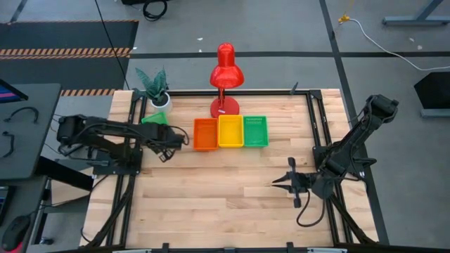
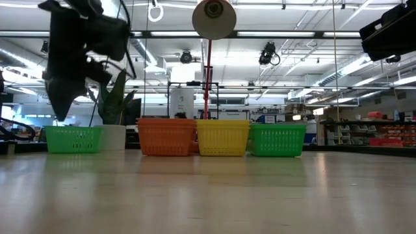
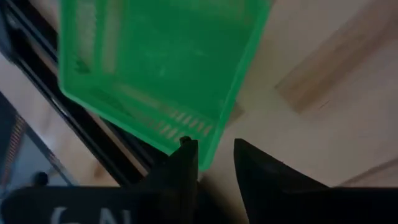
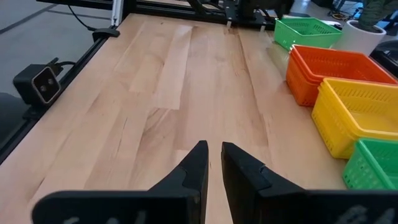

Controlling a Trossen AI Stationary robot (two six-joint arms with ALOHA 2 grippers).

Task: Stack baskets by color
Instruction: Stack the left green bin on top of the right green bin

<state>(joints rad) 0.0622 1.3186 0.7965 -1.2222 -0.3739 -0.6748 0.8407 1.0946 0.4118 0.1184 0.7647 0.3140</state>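
A lone green basket (image 1: 155, 118) (image 2: 73, 139) rests flat on the table at the far left, beside the plant pot. My left gripper (image 3: 214, 146) (image 1: 163, 137) points steeply down over it, open. Its fingers stand just above one corner (image 3: 208, 140) of the basket, one to each side of the rim. Orange (image 1: 205, 133), yellow (image 1: 230, 131) and green (image 1: 255, 131) baskets stand side by side in a row at the far middle. The orange one (image 4: 329, 68) looks nested. My right gripper (image 4: 215, 149) (image 1: 280, 183) waits at the right, above bare table, with a narrow gap and nothing between its fingers.
A red desk lamp (image 1: 225, 77) stands behind the row of baskets. A potted plant (image 1: 156, 88) stands at the far left corner. Dark frame rails run along the table's left (image 1: 130, 176) and right (image 1: 320, 126) sides. Bare wood fills the near half of the table (image 1: 225, 204).
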